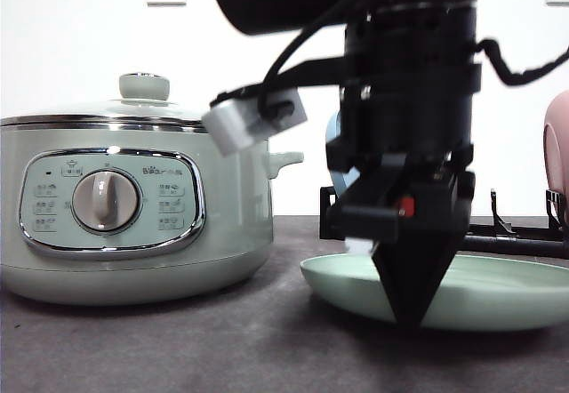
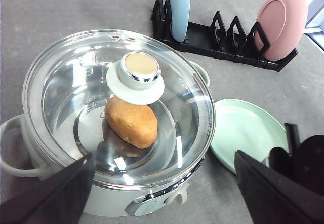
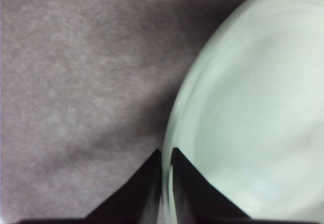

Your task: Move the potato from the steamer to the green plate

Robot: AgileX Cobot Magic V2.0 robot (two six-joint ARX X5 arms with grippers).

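The pale green steamer (image 1: 133, 206) stands at the left with its glass lid (image 2: 71, 82) on. Through the lid I see the orange-brown potato (image 2: 131, 122) lying on the steamer's floor. My left gripper (image 2: 162, 203) hovers above the steamer, open wide, its dark fingers (image 2: 50, 198) spread on either side. The green plate (image 1: 507, 291) lies tilted on the table to the steamer's right. My right gripper (image 1: 409, 317) points straight down at the plate's near-left rim (image 3: 174, 122). Its fingertips are pinched together with the rim between them.
A black dish rack (image 2: 223, 31) stands behind the plate, holding an upright blue plate (image 2: 179, 8) and an upright pink plate (image 2: 281, 21). The steamer's side handle (image 1: 286, 160) sticks out toward the right arm. The table is dark grey felt.
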